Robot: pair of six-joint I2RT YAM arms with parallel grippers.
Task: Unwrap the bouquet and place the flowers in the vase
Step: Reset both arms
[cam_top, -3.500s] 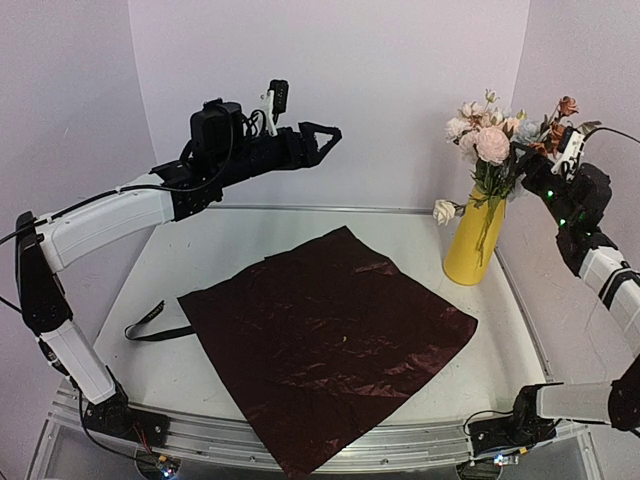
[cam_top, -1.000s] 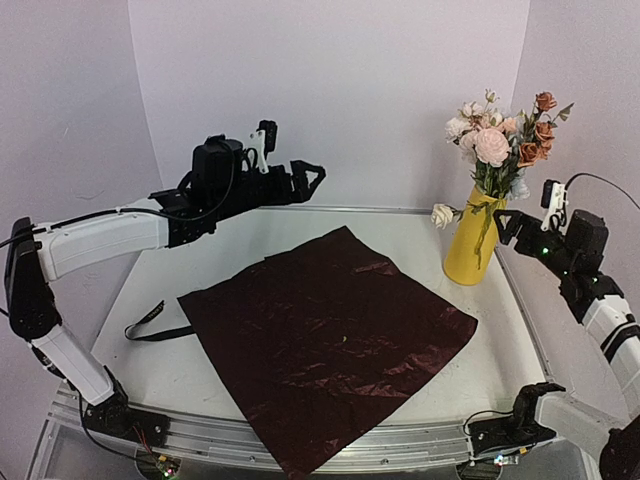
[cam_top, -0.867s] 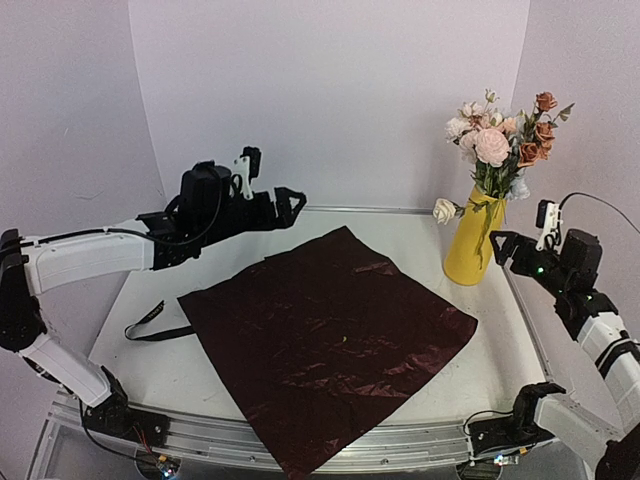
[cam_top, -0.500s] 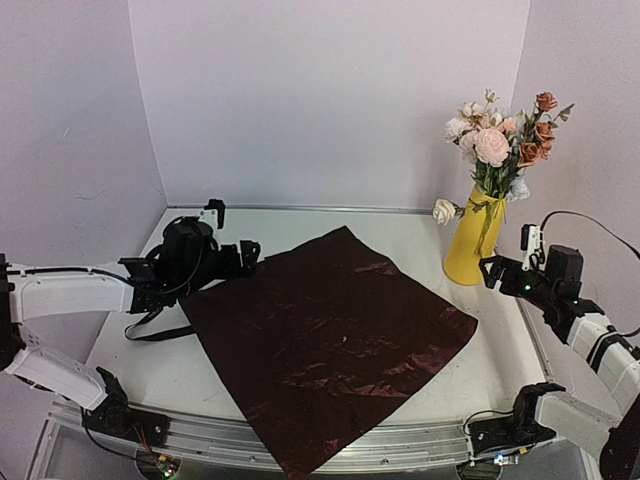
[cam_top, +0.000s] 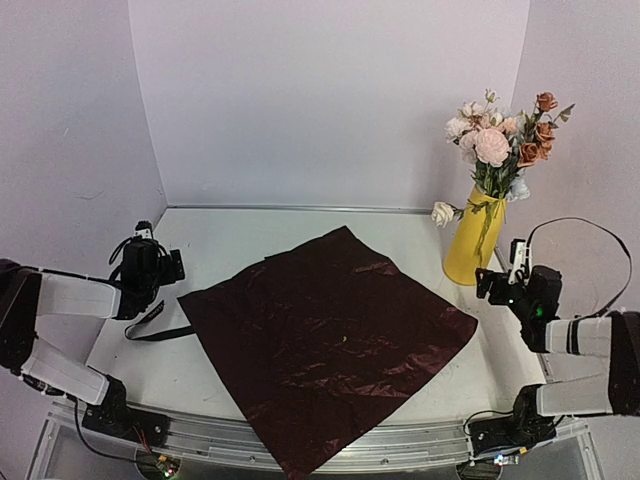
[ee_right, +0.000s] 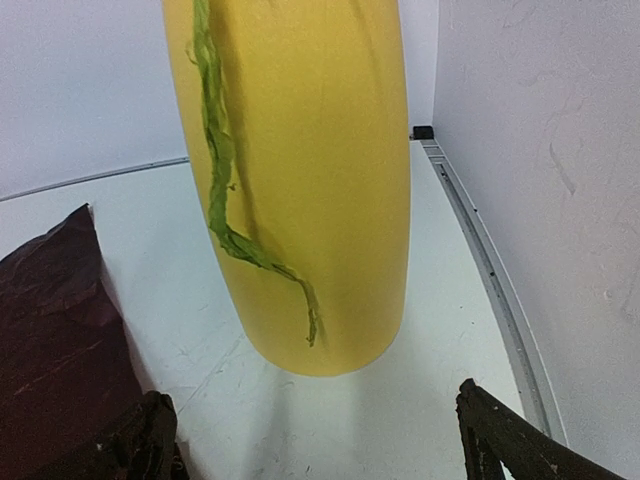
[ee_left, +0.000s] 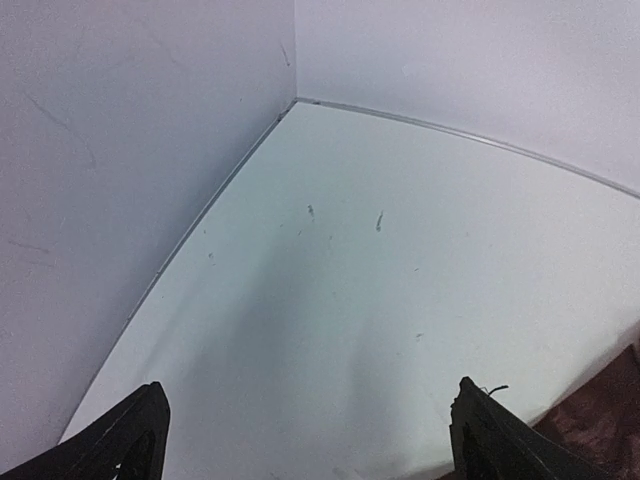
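Observation:
The bouquet is undone. Its flowers [cam_top: 497,140], pink, cream and rust-orange, stand in the mustard-yellow vase [cam_top: 470,245] at the back right, and one white rose [cam_top: 443,212] droops to the left of the neck. In the right wrist view the vase [ee_right: 320,180] fills the top, with a green raffia ribbon [ee_right: 225,190] hanging down its outside. My right gripper [cam_top: 486,284] [ee_right: 315,420] is open and empty, low on the table just right of the vase base. My left gripper [cam_top: 172,268] [ee_left: 310,420] is open and empty, low at the table's left side.
The dark red wrap [cam_top: 325,335] lies spread flat across the table's middle; its edges show in both wrist views [ee_left: 600,420] [ee_right: 55,330]. A black ribbon [cam_top: 150,322] lies at its left edge, below my left gripper. Walls close the back and both sides.
Both arms have pulled back and sunk toward the table. The left gripper dropped from high over the back left. The right one left the flower heads and came down beside the vase base.

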